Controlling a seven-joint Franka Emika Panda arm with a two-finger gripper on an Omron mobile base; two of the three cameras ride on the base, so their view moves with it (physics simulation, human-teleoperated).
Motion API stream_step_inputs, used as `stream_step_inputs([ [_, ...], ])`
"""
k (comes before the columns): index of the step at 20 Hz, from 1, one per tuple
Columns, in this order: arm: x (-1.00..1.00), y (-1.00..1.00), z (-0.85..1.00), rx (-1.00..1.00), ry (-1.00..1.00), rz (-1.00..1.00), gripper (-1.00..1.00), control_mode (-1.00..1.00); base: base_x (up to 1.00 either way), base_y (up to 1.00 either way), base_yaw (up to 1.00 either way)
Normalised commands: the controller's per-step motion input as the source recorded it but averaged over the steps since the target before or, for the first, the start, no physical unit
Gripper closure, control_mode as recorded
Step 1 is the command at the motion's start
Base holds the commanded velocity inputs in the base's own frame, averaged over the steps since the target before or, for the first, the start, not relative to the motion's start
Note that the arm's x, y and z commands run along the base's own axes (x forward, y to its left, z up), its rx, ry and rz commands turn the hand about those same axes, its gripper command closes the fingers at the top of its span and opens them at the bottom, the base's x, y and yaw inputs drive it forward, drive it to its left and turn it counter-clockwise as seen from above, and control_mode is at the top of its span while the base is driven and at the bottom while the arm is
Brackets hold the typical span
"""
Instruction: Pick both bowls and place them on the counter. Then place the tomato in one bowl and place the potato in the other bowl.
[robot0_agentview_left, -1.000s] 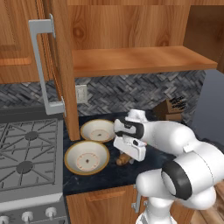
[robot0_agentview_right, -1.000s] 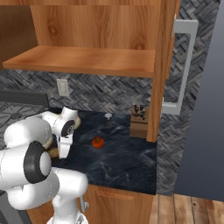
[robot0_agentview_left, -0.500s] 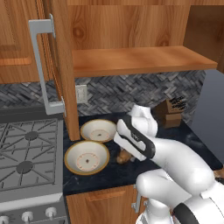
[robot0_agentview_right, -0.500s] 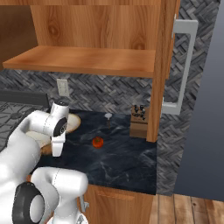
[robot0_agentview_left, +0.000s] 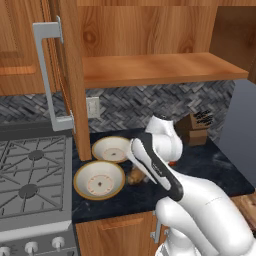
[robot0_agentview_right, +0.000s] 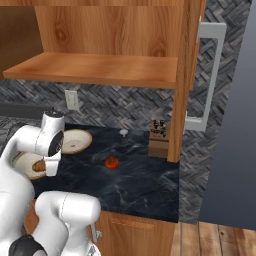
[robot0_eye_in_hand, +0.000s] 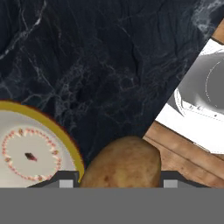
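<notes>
Claw clamped on potato beside front bowl; second bowl behind; tomato mid-bench; knife block at back edge.

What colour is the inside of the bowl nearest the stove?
Cream, with a tan-brown rim and a small reddish ring pattern; the bowl shows best in the left base view.

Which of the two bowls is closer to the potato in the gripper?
The front bowl, nearest the stove and counter edge. The potato is beside its rim; the rear bowl sits nearer the wall.
</notes>
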Motion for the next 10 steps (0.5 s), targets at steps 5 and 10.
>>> stream_step_inputs([
  [5,0.18,0.56,0.34,0.00,-0.06,-0.05,1.00,-1.00,0.00,0.00,0.00],
  [10,0.35,0.53,0.08,0.01,0.00,-0.04,1.00,-1.00,0.00,0.00,0.00],
])
